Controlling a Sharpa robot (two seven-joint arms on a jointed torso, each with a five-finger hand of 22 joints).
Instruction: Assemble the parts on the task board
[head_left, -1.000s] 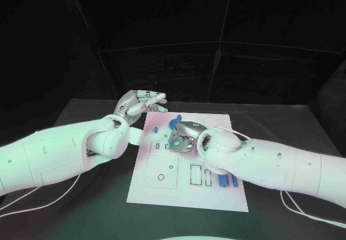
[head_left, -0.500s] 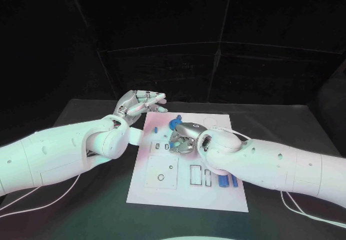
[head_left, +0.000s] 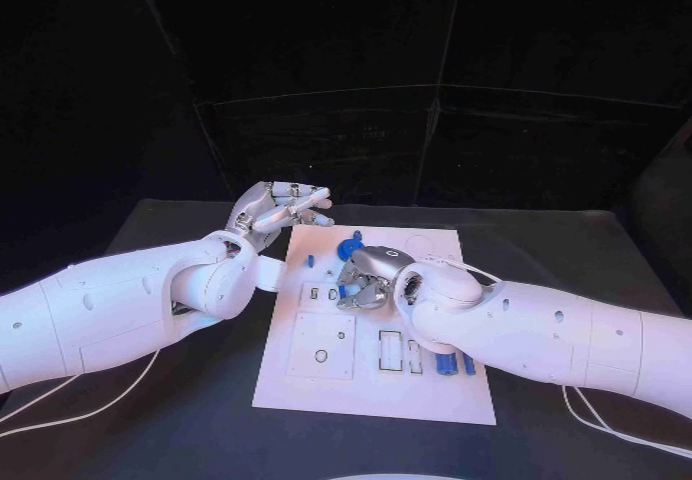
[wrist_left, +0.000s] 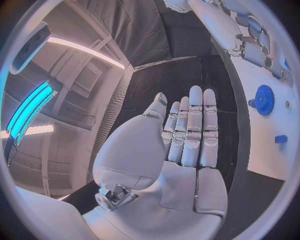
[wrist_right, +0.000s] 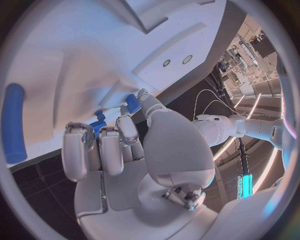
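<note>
The left hand (head_left: 277, 208) hovers off the far left corner of the task board (head_left: 346, 385), fingers straight and side by side, holding nothing. On the board's middle, the right hand (head_left: 369, 275) pinches a small blue part (wrist_right: 99, 125), near the blue gear (wrist_left: 265, 99).

Before me is a black counter (head_left: 173, 420). On its middle lies the white task board (head_left: 361, 385), flat, with its long side running away from me. Dark counter surface shows on both sides of the board and behind it.
</note>
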